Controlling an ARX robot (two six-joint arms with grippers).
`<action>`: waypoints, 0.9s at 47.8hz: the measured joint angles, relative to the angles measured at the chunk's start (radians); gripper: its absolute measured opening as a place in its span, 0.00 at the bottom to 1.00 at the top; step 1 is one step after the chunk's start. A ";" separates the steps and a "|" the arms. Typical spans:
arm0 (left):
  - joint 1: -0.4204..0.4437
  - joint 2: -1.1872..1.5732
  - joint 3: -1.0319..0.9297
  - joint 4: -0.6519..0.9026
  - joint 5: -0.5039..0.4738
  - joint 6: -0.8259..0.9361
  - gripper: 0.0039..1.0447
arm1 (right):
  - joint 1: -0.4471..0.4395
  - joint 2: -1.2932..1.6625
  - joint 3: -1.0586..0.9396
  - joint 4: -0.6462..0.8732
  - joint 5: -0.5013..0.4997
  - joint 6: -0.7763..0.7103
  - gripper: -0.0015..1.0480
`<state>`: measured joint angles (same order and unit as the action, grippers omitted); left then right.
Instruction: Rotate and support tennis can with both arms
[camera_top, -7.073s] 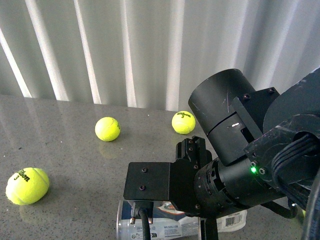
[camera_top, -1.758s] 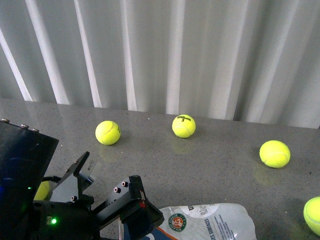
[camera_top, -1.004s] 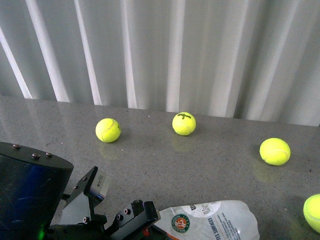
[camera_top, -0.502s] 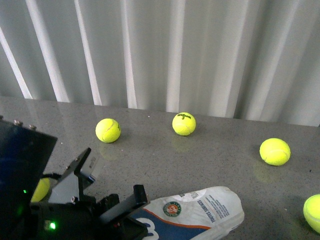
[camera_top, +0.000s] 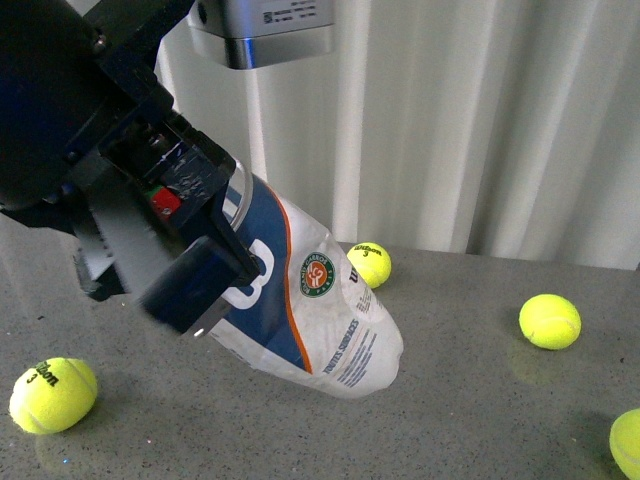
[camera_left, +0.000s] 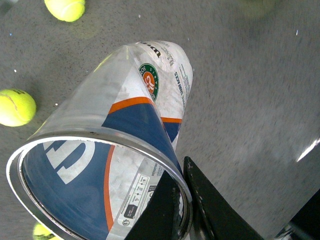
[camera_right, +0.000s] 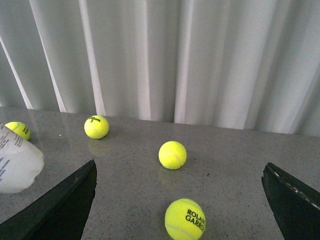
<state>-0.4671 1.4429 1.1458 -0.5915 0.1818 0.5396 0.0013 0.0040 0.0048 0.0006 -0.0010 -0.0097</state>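
Left claw (camera_left: 182, 192): clamped on can (camera_top: 320, 310) rim
Can: tilted, closed end toward counter (camera_top: 470, 400)
Right claw (camera_right: 178, 166): spread wide, empty

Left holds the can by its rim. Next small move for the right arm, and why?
Probably ease the open right tool toward the closed end of the tennis can: the left tool pinches only the rim, the can hangs tilted, and the right tool stands apart from it.

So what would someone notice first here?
The big tennis can jumps out: it is held tilted over the grey table, its metal rim pinched in the left gripper. Next come the bright yellow-green tennis balls scattered on the table around it.
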 joint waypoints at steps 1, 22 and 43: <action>-0.006 0.003 0.009 -0.019 -0.018 0.047 0.03 | 0.000 0.000 0.000 0.000 0.000 0.000 0.93; -0.154 0.137 0.055 -0.044 -0.314 0.785 0.03 | 0.000 0.000 0.000 0.000 0.000 0.000 0.93; -0.229 0.261 0.155 -0.126 -0.344 1.013 0.03 | 0.000 0.000 0.000 0.000 0.000 0.000 0.93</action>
<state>-0.6956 1.7042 1.3006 -0.7177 -0.1627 1.5524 0.0013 0.0040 0.0048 0.0006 -0.0010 -0.0097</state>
